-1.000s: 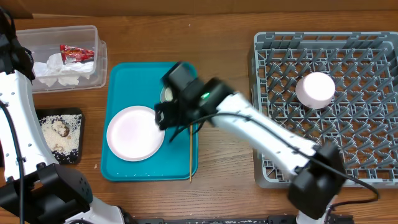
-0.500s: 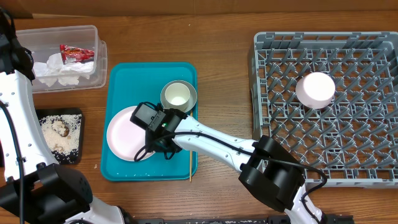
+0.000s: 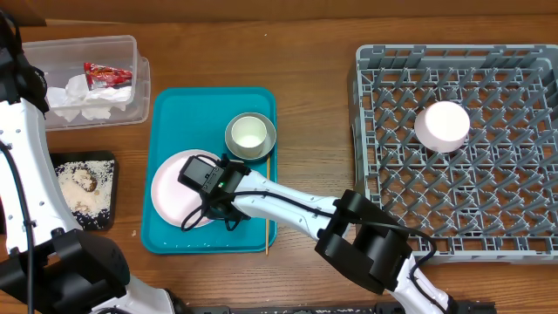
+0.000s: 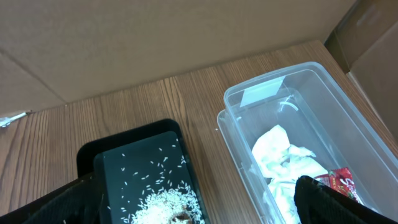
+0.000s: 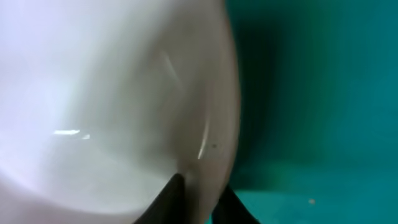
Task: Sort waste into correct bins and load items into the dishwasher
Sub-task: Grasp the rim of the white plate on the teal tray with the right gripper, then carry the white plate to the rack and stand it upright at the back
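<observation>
A pale pink plate (image 3: pixel 171 188) lies on the teal tray (image 3: pixel 174 113). My right gripper (image 3: pixel 199 208) is at its right edge. In the right wrist view its two dark fingertips (image 5: pixel 171 194) pinch the plate's rim (image 5: pixel 211 143), one inside and one outside, so the right gripper (image 5: pixel 198 200) is shut on it. A grey-white bowl (image 3: pixel 250 135) sits behind the plate. My left gripper (image 4: pixel 199 211) hangs open over the black tray (image 4: pixel 134 155) of rice (image 4: pixel 165 202) and the clear tub (image 4: pixel 261 93) holding the napkin (image 4: pixel 283 155) and red wrapper (image 4: pixel 339 182).
The grey dish rack (image 3: pixel 506 201) fills the right side, with a round pale dish (image 3: pixel 442 125) in it. A thin wooden stick (image 3: pixel 267 214) lies along the teal tray's right edge. The clear tub (image 3: pixel 131 52) and black tray (image 3: pixel 83 157) stand at the far left.
My right arm swung from over the bowl down to the plate's right edge, and its jaws closed on the rim. The left arm has not moved.
</observation>
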Robot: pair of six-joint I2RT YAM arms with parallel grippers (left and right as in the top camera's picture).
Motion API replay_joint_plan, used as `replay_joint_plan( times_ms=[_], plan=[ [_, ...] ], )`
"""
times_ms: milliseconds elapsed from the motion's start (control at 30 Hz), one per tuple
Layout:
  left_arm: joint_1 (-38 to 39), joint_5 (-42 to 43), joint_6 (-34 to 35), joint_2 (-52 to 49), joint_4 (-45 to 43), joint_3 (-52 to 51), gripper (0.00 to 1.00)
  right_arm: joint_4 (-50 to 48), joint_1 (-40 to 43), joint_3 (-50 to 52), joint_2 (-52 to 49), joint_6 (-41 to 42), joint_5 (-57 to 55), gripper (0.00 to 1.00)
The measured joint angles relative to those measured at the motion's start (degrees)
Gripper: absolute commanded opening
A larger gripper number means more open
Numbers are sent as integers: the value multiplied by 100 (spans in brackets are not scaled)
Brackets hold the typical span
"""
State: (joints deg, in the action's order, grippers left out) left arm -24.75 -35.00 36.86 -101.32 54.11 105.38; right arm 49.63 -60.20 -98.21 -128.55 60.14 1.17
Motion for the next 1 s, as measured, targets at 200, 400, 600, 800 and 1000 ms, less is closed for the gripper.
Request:
replay_joint_plan(
  times_ms=[200, 400, 600, 800, 1000],
  plan=[
    [0, 0, 0, 0, 0, 0, 100, 81, 11, -9, 20, -48, 0, 4],
    [0, 0, 0, 0, 0, 0, 100, 236, 11, -7, 280, -466, -13, 4],
    [0, 0, 0, 0, 2, 0, 100, 621, 146, -63, 1403, -1228, 57, 4],
    [0, 0, -2, 0, 0, 0, 100, 1113, 1067, -389, 3112, -2046, -157, 4],
    [0, -2, 0, 0, 0, 0, 100, 1541, 2789, -474, 3960, -2306, -1274, 4]
  ],
)
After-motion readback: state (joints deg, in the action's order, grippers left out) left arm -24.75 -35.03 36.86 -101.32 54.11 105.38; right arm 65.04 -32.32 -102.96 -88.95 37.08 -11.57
